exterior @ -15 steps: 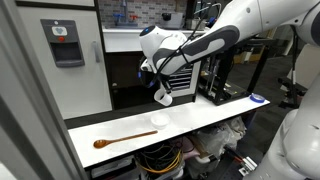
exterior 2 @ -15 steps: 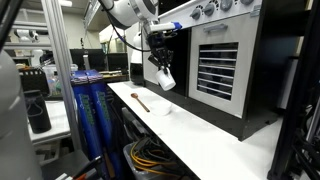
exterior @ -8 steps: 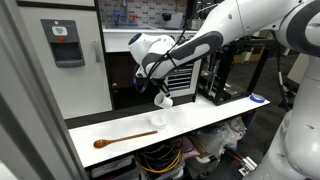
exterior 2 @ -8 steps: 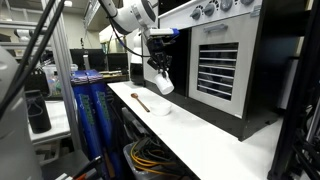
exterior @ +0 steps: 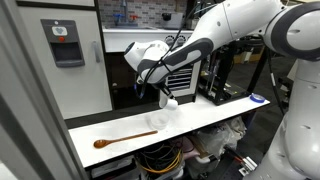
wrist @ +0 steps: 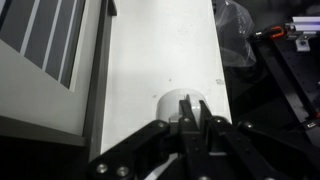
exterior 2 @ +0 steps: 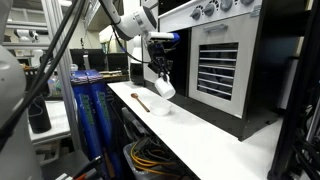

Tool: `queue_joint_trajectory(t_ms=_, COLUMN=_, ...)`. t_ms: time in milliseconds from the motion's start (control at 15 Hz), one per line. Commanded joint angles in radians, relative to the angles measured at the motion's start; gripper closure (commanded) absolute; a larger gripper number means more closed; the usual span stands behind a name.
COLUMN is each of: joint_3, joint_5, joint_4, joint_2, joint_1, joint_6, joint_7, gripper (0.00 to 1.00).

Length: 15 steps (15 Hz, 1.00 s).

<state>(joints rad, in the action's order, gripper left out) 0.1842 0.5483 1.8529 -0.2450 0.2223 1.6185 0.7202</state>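
The jaws of the gripper (wrist: pixel 192 115) are clamped on a white cup (exterior 2: pixel 164 88), above the white table (exterior: pixel 215 113). A wooden spoon (exterior: pixel 124 138) lies nearby.

This was a robotics lab rather than a home. A white bench (exterior: pixel 215 113) stood above tangled cables (exterior 2: pixel 150 155). Aluminium rails (exterior 2: pixel 62 90) and equipment racks (exterior: pixel 225 70) surrounded it.

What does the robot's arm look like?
The arm is built of fat, rounded white tubes, with a dark, shiny stretch near the wrist. The gripper at its end is black, made of slim jointed bars that narrow to a tip.
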Motion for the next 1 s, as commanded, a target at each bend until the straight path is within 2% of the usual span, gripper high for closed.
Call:
queue_joint_trajectory(t_ms=0, joint_3=0.013, joint_5=0.039, joint_4=-0.058, joint_2=-0.06, joint_1=0.011, joint_6=-0.068, joint_7=0.017, gripper=0.98)
queue_joint_trajectory(t_ms=933, joint_3=0.038, joint_5=0.168, joint_4=-0.154, joint_2=-0.187, joint_1=0.058, joint_6=-0.165, joint_7=0.077, gripper=0.98)
